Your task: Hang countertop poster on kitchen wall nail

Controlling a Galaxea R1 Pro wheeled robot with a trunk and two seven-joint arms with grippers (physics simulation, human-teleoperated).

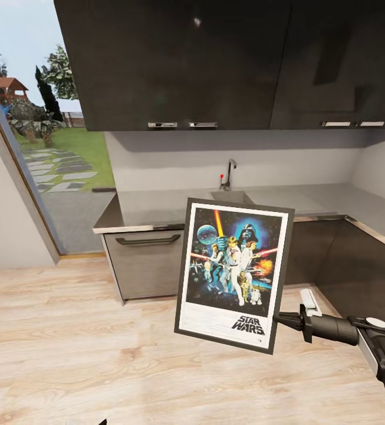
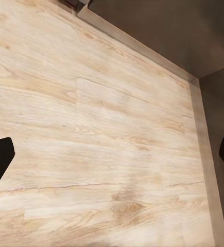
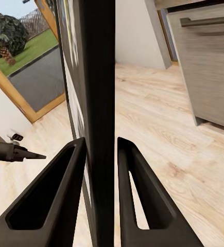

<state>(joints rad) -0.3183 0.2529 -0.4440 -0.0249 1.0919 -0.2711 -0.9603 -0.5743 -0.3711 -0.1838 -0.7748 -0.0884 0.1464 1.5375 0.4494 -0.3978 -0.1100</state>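
One bench (image 1: 157, 208) runs along the far wall and turns at the right corner, grey-topped, with a single inset sink (image 1: 230, 196) and one tap (image 1: 230, 172) behind it; its surface carries nothing that can be made out, which fits the pick-up half of the task being done. Two dark upper cabinets (image 1: 174, 59) hang above it with four metal handles along their lower edge, and one drawer front (image 1: 148, 260) sits below the bench at its left end. One poster (image 1: 234, 273) is off the bench, held upright and slightly tilted in mid-air over the wooden floor (image 1: 68, 330), in front of the lower cabinets. One right gripper (image 1: 280, 319) holds it at the lower right edge of the frame; in the right wrist view the two fingers (image 3: 55, 200) close on the thin black edge from either side. The left gripper (image 2: 112, 154) hangs over bare floor with its fingers wide apart and holding nothing. No wall nail can be made out, so the hanging step appears wholly left to do: find a nail, carry the poster there, and hook it on.
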